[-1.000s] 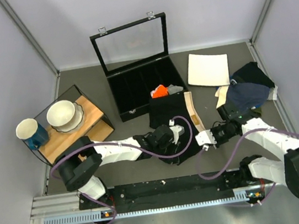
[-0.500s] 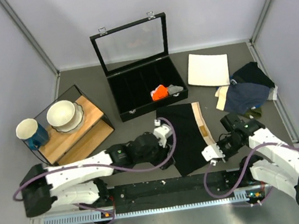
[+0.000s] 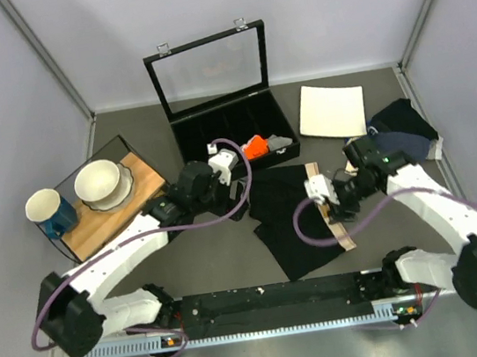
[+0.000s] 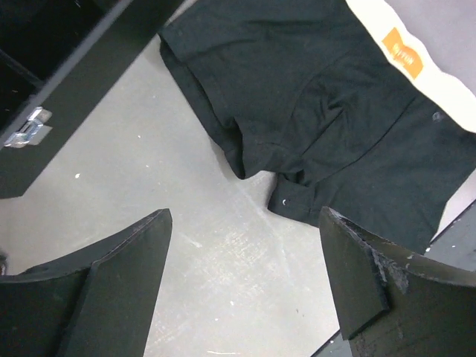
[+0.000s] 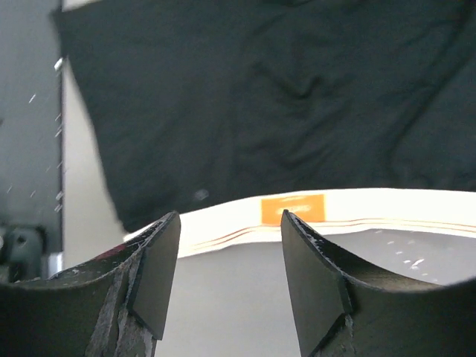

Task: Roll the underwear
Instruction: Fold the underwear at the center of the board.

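Observation:
The black underwear (image 3: 287, 220) lies spread flat on the grey table, its pale waistband (image 3: 331, 217) running along its right edge. My left gripper (image 3: 240, 205) hovers open just off the garment's left edge. In the left wrist view the dark fabric (image 4: 312, 97) lies beyond the open gripper (image 4: 245, 260), with only bare table between the fingers. My right gripper (image 3: 327, 204) is open over the waistband side. The right wrist view shows the waistband (image 5: 223, 227) with its orange label just past the open gripper (image 5: 230, 264), which holds nothing.
A black case (image 3: 185, 146) with its glass lid up stands behind the underwear, an orange cloth roll (image 3: 255, 147) inside it. A white plate (image 3: 332, 110) and a navy garment (image 3: 398, 145) lie at the back right. A wooden tray (image 3: 145, 178) with a bowl (image 3: 101, 182) and a mug (image 3: 46, 210) is at the left.
Both grippers have opened and let go of the underwear, which now lies flatter and nearer the front. Both arms have drawn back from the near edge, the left toward the case.

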{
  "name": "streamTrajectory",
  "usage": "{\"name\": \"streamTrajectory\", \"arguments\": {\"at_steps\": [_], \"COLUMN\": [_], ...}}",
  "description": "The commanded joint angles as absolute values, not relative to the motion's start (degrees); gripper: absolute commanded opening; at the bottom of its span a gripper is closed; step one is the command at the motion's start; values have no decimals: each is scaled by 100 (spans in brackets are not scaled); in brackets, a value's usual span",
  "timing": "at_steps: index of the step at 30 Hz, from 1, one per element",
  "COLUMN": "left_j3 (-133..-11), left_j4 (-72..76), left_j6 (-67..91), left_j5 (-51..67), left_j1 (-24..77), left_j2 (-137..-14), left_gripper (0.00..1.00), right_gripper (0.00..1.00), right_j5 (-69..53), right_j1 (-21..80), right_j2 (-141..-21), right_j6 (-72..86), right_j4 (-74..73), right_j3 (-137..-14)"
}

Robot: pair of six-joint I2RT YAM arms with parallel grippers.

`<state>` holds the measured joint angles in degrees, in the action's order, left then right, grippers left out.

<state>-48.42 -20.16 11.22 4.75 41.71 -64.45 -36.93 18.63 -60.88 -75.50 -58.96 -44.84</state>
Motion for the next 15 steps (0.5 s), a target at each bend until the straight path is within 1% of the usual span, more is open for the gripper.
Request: {"name": "streamTrajectory", "arguments": {"at_steps": [1, 2, 5, 7, 10, 12, 15], "left_j3": [-5193, -5229, -5177, -4967, -4703, -4658, -4676], "left_j4": [-1705, -1679, -1451, -1145, -827, -660, -651], "left_j6": [922, 1001, 1458, 1783, 2109, 2258, 2425], "left_j5": [1011, 976, 783, 634, 632, 711, 721], "left_j1": [4052, 4043, 4043, 4043, 4052, 4052, 4052], "left_j2": [-7135, -7433, -7927, -8102, -8235, -8340, -8551], "left_gripper": [84, 82, 77, 76, 76, 72, 70], "right_gripper": [56, 56, 48, 45, 44, 43, 43], "right_j5": [-4273, -4150, -3701, -3377, -3234, -3296, -3454], "right_j1": [1775, 1775, 1740, 1723, 1670, 1644, 1644], "right_j2": [-7170, -7398, -8181, -8593, -8850, -8973, -8912], "right_j6": [-5483, -5110, -4124, -3650, -3280, -3199, -3173], "right_j4": [-4511, -4230, -3675, -3438, -3235, -3138, -3085], "right_j3": [-5411, -5545, -6019, -6196, -6231, -6205, -5899]}}
